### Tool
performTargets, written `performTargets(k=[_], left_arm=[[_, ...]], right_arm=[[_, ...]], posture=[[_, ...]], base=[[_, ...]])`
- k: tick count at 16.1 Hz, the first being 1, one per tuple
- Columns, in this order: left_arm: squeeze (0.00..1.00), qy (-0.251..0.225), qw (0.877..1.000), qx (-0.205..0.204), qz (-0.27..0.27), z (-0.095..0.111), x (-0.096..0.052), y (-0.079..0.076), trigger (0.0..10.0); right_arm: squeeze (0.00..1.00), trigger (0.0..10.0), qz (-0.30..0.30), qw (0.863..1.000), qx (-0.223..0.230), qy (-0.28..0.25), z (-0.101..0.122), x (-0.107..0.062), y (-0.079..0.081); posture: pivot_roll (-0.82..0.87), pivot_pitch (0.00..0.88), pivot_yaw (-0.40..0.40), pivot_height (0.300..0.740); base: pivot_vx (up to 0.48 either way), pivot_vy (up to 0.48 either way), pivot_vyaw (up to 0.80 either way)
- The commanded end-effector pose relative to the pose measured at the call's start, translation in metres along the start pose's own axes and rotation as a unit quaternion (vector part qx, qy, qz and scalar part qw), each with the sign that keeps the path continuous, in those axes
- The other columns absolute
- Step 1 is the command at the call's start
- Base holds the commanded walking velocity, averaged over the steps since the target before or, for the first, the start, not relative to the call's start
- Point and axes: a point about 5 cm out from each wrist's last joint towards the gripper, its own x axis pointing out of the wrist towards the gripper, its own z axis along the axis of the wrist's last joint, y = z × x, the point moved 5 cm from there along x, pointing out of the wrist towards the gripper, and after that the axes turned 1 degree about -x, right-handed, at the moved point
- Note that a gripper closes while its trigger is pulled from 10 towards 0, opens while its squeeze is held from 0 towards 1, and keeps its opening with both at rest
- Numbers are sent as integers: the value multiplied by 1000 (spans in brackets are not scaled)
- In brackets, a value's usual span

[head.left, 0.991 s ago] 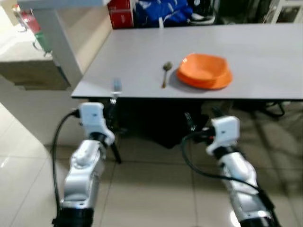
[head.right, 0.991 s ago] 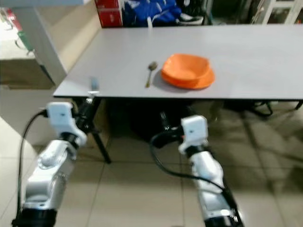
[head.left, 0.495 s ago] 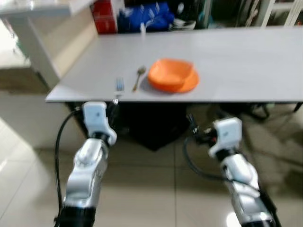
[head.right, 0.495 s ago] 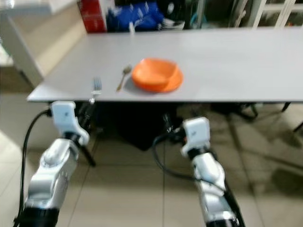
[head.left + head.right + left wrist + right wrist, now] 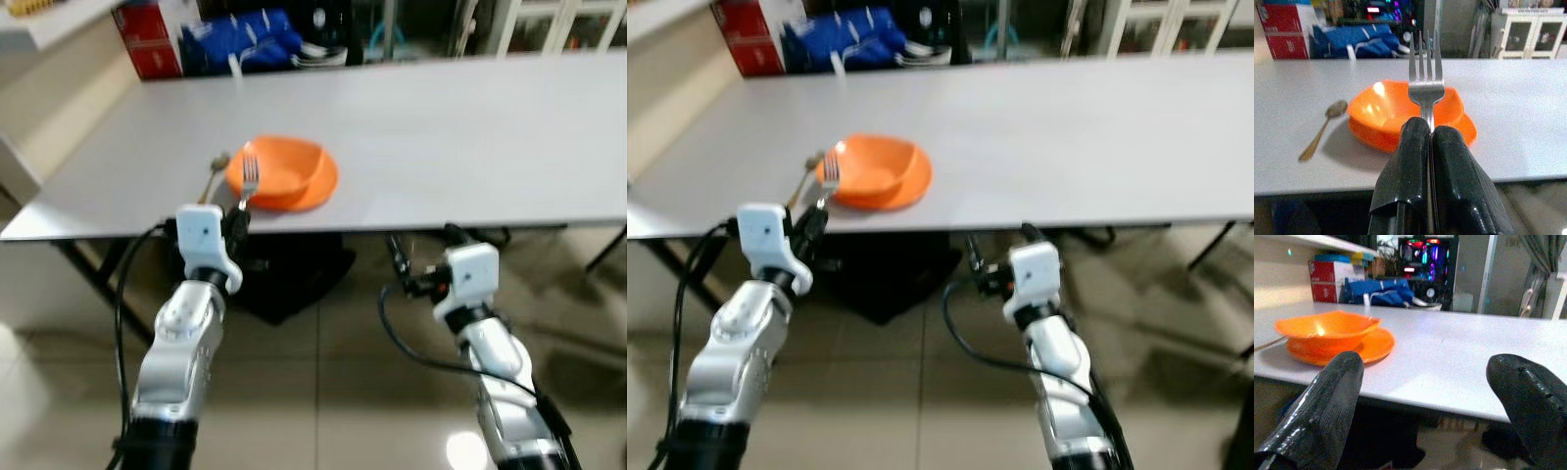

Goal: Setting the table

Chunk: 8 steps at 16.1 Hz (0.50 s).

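Table [image 5: 470, 127]: one long grey table is seen, with its near edge running across both eye views.
Bowls: one orange bowl [image 5: 277, 168] is counted, seated on one orange plate [image 5: 319, 186] of the same colour, close to the table's near edge and toward its left end.
Bowl contents: nothing can be made out inside the bowl apart from a bright glint of light.
Spoons: one spoon [image 5: 1321, 129] is laid flat on the table just beside the plate, on the side toward the table's left end, with its handle pointing toward the near edge.
Forks: one silver fork [image 5: 1425, 83] is counted; it is held upright with tines up, above the table top and just in front of the bowl.
Left gripper [image 5: 1430, 132]: the two black fingers are pressed together on the fork's handle, with the tines and neck standing clear above the fingertips.
Right gripper [image 5: 1425, 367]: the fingers are spread wide apart and nothing is held; the gripper is kept a little above table-top height and in front of the table's near edge, pointed at the empty table to the right of the bowl and plate.
Beyond the far edge: one red box [image 5: 149, 39] and one blue bag [image 5: 235, 39] are seen past the table's far left corner, and a white cabinet [image 5: 1530, 32] with glass doors stands further along.
Floor: pale glossy tiles [image 5: 323, 392] are seen beneath both arms.
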Motion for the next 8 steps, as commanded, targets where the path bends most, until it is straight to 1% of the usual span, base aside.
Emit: performTargets(k=[1, 8], left_arm=[[0, -2, 1000, 10, 13, 2, -1, 10, 0], [0, 4, 1000, 16, 3, 0, 3, 8, 0]], right_arm=[[0, 10000, 13, 1000, 1, -11, 6, 4, 10], [0, 10000, 15, 1000, 2, -11, 5, 1, 14]], posture=[[-212, 0, 121, 740], [-217, 0, 132, 740]], base=[[281, -386, 0], [282, -386, 0]])
